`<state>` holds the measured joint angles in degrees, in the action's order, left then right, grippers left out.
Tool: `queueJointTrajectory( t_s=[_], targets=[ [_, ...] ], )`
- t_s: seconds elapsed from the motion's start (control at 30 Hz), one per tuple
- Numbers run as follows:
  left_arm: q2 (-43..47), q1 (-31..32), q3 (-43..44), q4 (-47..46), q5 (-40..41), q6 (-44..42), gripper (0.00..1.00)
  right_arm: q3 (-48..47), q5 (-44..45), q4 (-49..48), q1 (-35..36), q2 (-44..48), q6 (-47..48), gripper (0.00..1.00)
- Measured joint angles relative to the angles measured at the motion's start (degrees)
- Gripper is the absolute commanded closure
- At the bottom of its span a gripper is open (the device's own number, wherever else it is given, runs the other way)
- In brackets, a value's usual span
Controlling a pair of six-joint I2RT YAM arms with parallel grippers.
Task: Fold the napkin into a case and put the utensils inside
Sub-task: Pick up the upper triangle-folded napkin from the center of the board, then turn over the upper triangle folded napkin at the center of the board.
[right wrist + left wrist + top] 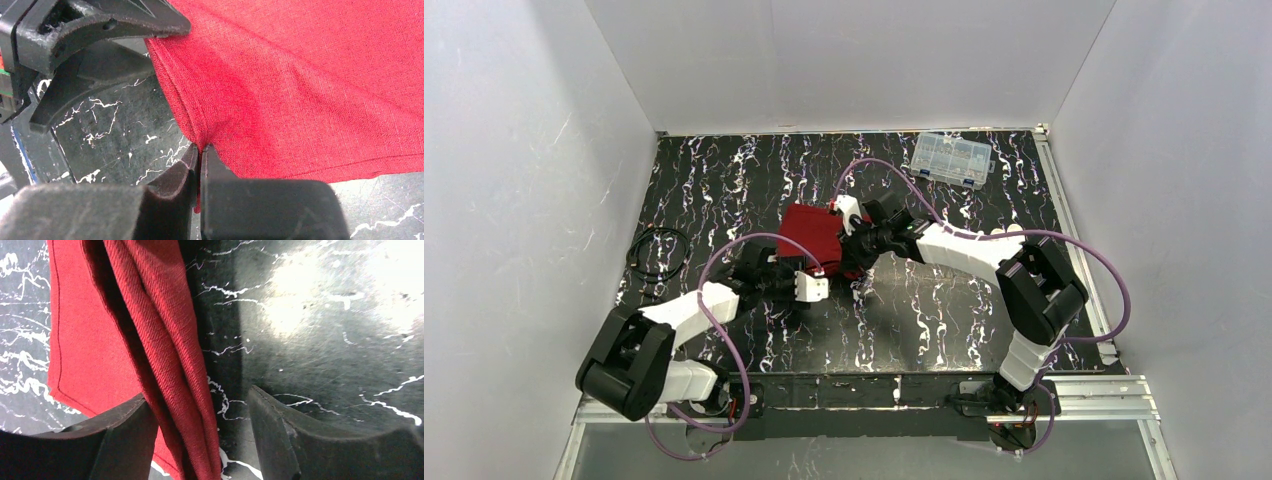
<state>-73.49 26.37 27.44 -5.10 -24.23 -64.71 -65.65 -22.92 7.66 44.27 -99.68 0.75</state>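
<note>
The deep red napkin [812,236] lies partly folded in the middle of the table. My right gripper [854,250] is at its right side, and in the right wrist view it [200,159] is shut on a pinched edge of the napkin [300,90]. My left gripper [814,272] is at the napkin's near edge. In the left wrist view it [200,437] is open, and a hanging layered fold of the napkin [160,340] runs between the jaws, close to the left finger [120,440]. The utensils are out of view. No finished case shows.
A clear plastic compartment box [951,158] stands at the back right. A coiled black cable [659,255] lies at the left edge of the table. White walls close in the left, back and right sides. The left gripper's body [75,35] shows in the right wrist view, close by.
</note>
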Motion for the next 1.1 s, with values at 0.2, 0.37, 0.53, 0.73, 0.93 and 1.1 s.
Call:
queueJointTrajectory(
  t_s=[0.2, 0.37, 0.53, 0.73, 0.93, 1.1],
  targets=[
    [-0.1, 0.0, -1.9, -3.3, 3.1, -1.8, 0.48, 1.4, -0.1, -0.1, -0.9, 0.6, 0.0, 0.97],
    [0.8, 0.0, -3.4, -5.2, 5.1, -3.5, 0.53, 2.2, -0.2, 0.1, -2.2, 1.6, 0.0, 0.97],
    [0.9, -0.4, -3.8, -5.9, 7.1, -4.4, 0.69, 2.8, -0.4, 0.1, -2.8, 2.5, 0.0, 0.97],
    [0.8, -0.4, -3.6, -8.4, 8.3, -3.8, 0.9, 2.9, -0.9, 0.0, -2.9, 2.6, -0.2, 0.97],
    [1.2, -0.5, -0.2, -7.1, 9.2, -2.9, 1.0, 3.7, -0.8, 0.9, -2.9, 4.1, -0.2, 0.98],
    [6.2, -0.9, 9.6, 7.9, 7.5, -1.3, 1.0, 3.7, -1.3, 3.9, -2.9, 9.5, -1.3, 0.99]
  ],
)
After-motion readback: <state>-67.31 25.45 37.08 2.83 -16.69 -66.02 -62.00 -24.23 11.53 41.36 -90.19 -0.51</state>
